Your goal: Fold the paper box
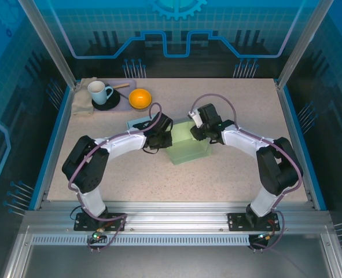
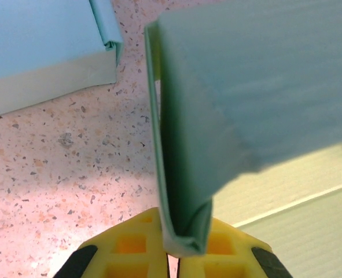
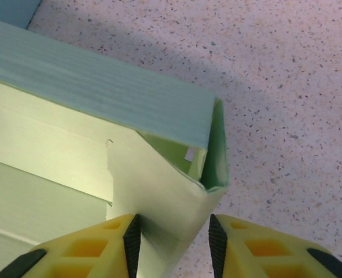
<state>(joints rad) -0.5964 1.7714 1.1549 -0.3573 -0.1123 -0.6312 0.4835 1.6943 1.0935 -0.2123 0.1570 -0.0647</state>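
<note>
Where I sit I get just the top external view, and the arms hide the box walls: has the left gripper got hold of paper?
Observer: Yes. In the left wrist view the left gripper has its jaws shut on a doubled-over wall of the paper box.
Operator: And the right one?
Observer: The right gripper straddles a box corner, jaws open, with a gap on one side.
Operator: Is that corner closed up?
Observer: No, it gapes at its top edge and the inside shows.
</note>
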